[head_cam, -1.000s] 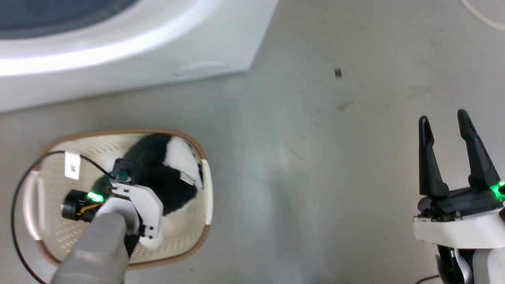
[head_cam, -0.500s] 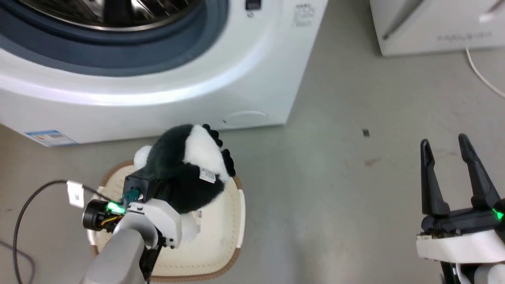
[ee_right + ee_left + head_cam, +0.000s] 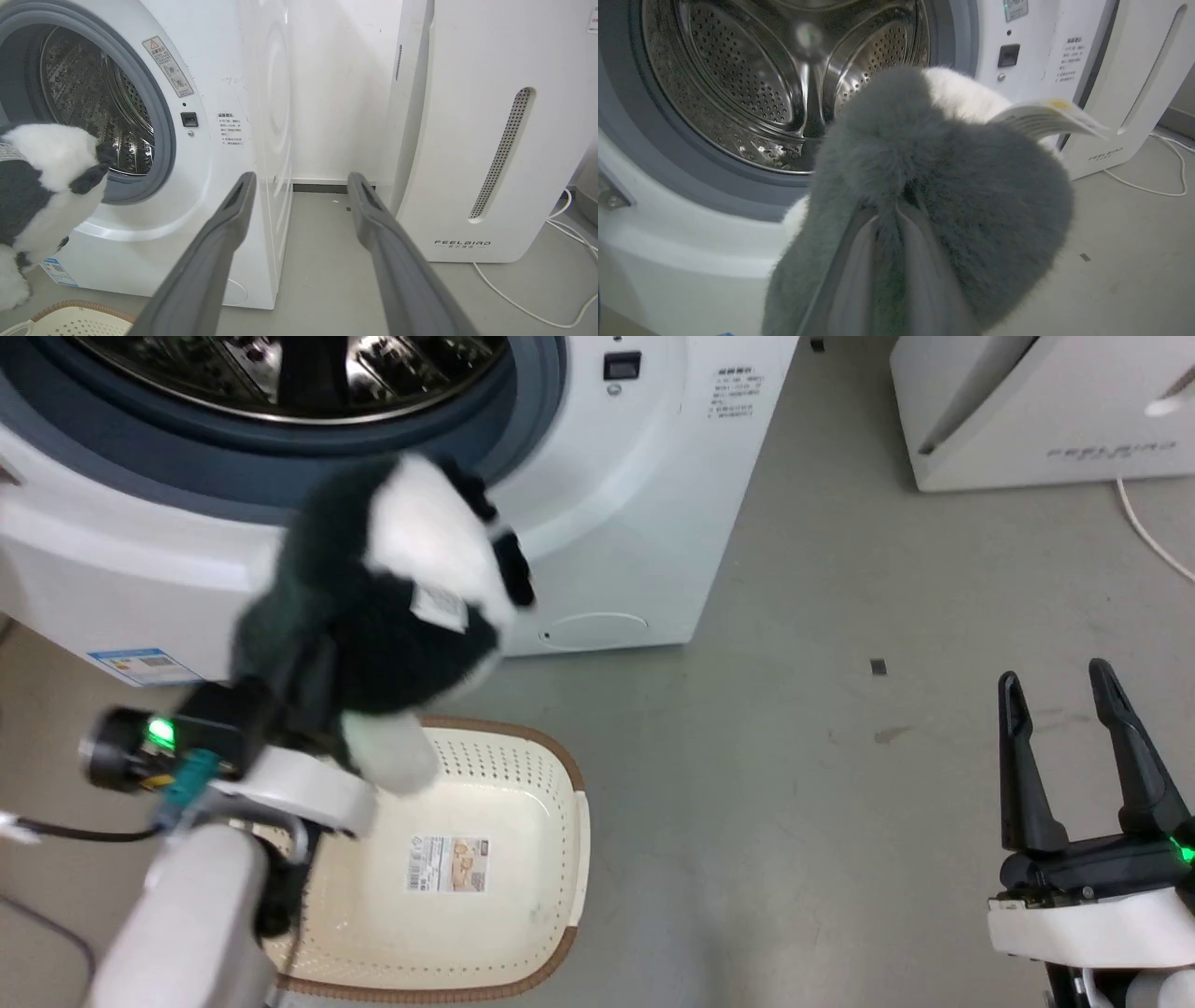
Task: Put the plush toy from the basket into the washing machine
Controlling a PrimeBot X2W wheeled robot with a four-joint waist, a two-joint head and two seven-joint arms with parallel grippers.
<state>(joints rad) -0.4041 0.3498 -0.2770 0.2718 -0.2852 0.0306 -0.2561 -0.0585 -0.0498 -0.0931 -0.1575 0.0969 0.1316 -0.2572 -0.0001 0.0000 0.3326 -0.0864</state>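
The left gripper [image 3: 896, 212] has its fingers clenched on the fluffy black-and-white plush toy [image 3: 392, 588], held at centre left of the head view. The toy is above the oval cream perforated plastic basket [image 3: 571, 821] and before the open drum of the white front-loading washing machine [image 3: 644, 476]. At lower right, the right gripper [image 3: 1053, 674] has its fingers spread and empty.

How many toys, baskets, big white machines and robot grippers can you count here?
Plush toy: 1
Basket: 1
Washing machine: 1
White FEELBIRD appliance: 1
Grippers: 2, the left gripper and the right gripper
Total: 6
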